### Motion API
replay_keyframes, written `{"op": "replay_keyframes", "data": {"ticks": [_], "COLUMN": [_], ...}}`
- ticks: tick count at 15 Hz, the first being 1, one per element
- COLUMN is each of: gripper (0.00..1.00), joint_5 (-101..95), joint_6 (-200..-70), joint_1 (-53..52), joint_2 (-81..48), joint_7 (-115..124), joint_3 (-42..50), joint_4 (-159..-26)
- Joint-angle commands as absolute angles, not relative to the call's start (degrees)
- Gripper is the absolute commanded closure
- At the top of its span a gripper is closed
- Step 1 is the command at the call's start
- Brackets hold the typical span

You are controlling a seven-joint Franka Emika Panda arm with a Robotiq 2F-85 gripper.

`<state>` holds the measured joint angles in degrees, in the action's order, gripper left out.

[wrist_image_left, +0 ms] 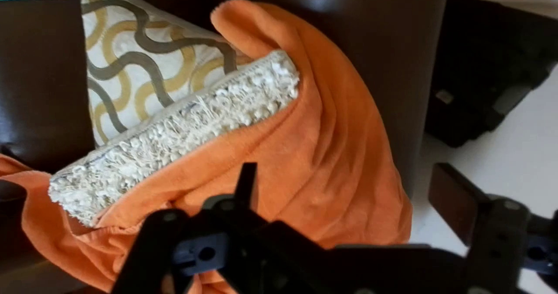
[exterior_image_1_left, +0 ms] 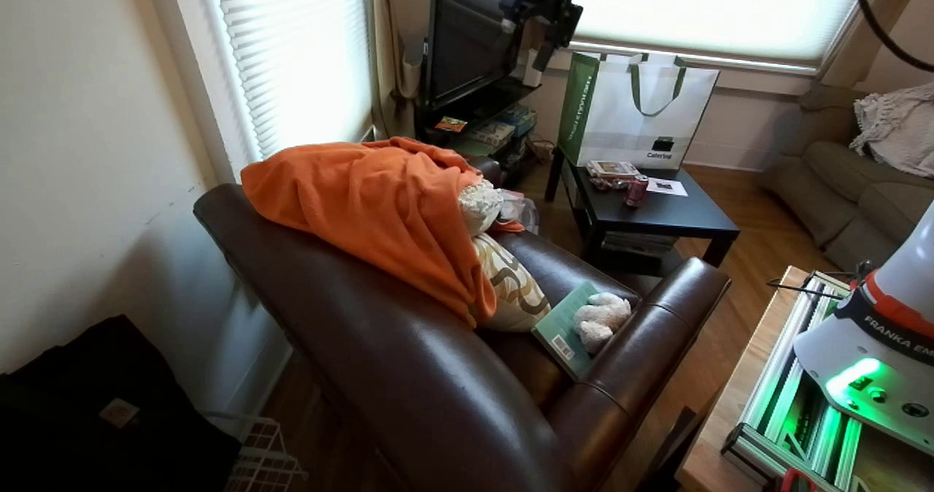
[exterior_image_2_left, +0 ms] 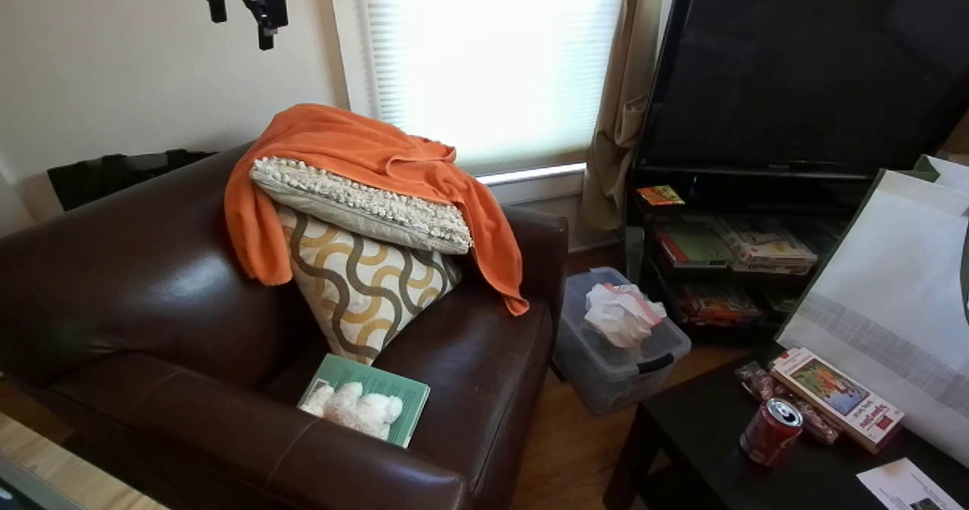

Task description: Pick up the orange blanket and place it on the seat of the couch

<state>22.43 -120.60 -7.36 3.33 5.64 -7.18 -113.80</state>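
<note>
The gripper [wrist_image_left: 348, 185] hangs with its fingers [wrist_image_left: 453, 206] spread wide, above and apart from the orange blanket [wrist_image_left: 344, 163]. Below them, the blanket drapes over the back of the couch [exterior_image_2_left: 469, 366] and a shaggy pillow [exterior_image_2_left: 363, 201], which lies on a patterned pillow [exterior_image_2_left: 363, 275]. Farther from the fingers, past the couch's arm, stands a clear bin [exterior_image_2_left: 598, 385]; whether the plastic bag [exterior_image_2_left: 621, 313] is inside it or on top, I cannot tell. Farthest out, dark shelves [exterior_image_2_left: 727, 280] hold boxes [exterior_image_2_left: 764, 249], and a shopping bag [exterior_image_1_left: 657, 120] on a black table [exterior_image_1_left: 671, 216] hides its inside.
</note>
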Motion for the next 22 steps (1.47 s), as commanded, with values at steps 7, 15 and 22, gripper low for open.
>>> {"op": "replay_keyframes", "data": {"ticks": [7, 15, 22], "gripper": [0.00, 0.00, 0.00], "joint_5": [21.6, 16.0, 15.7], "joint_6": [-119.5, -112.2, -109.5], "joint_1": [-7.6, -11.6, -11.1], "joint_2": [-30.1, -51.9, -55.0], "joint_7": [28.1, 41.4, 42.7], "joint_3": [-4.8, -2.7, -3.7], "joint_4": [-79.5, -56.9, -54.1]}}
